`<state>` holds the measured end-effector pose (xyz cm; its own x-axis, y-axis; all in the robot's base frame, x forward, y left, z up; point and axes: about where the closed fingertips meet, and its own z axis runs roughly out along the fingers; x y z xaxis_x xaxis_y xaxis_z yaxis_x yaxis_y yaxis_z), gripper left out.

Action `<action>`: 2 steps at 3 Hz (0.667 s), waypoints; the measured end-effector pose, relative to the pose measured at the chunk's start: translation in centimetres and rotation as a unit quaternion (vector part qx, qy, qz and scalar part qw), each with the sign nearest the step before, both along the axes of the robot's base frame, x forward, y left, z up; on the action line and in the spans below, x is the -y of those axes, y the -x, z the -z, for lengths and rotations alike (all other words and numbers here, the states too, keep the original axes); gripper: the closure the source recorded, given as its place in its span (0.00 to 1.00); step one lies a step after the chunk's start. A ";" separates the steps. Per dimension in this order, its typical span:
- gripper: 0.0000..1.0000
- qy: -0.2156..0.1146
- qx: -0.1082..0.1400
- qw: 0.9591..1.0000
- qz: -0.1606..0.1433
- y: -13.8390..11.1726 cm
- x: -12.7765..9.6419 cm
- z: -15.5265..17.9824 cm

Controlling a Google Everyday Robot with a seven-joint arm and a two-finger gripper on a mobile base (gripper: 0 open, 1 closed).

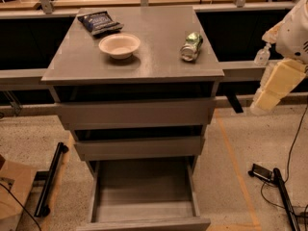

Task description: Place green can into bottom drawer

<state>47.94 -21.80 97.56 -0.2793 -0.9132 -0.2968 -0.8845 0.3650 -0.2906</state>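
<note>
The green can lies on its side on the right part of the grey cabinet top. The bottom drawer is pulled out toward me and its inside is bare. The two drawers above it stick out only a little. My gripper, cream-coloured on a white arm, hangs in the air at the right edge of the view. It is to the right of the cabinet and higher than the can, touching neither.
A white bowl and a dark blue chip bag lie on the cabinet top to the left of the can. A black bar and a cardboard box are on the floor at the left. Cables are at the right.
</note>
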 end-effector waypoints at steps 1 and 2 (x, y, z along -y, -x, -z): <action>0.00 -0.051 0.009 0.998 0.039 -2.5 0.2 1.0; 0.00 -0.102 0.046 0.989 0.092 -7.8 0.9 1.6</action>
